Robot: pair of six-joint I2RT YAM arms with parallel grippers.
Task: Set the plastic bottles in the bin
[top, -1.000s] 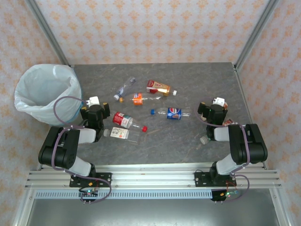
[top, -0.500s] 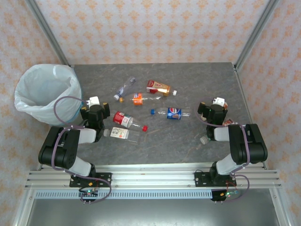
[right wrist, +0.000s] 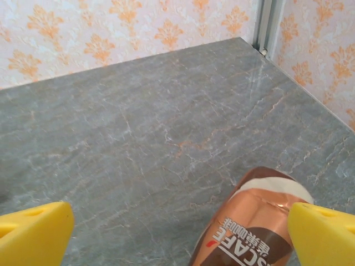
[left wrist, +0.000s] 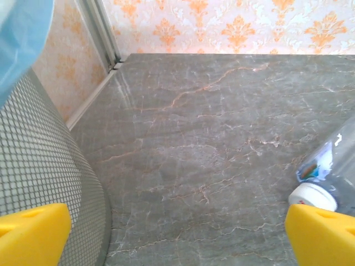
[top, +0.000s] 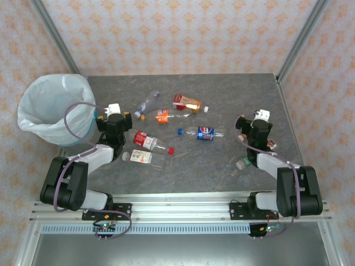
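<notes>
Top external: plastic bottles [top: 145, 141] are lying scattered right of the bin [top: 28, 123].
Left wrist: left gripper [left wrist: 177, 238] is gaping wide; white-capped bottle [left wrist: 323, 176] is lying by the finger opposite the bin.
Right wrist: right gripper [right wrist: 177, 233] is gaping wide; brown coffee bottle [right wrist: 252, 227] is lying between its jaws.

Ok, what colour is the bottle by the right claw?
Copper-brown and white bottle, best in right wrist view.

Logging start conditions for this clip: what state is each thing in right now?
Bin: upright, bag-lined.
Red-label bottle: lying flat, capped.
White-label bottle: lying flat.
Blue-label bottle: lying flat.
Orange-label bottle: lying flat.
Gold-label bottle: lying flat.
Clear bottle: lying flat.
Coffee bottle: lying, not gripped.
Left end effector: open, empty.
Right end effector: open, empty.
</notes>
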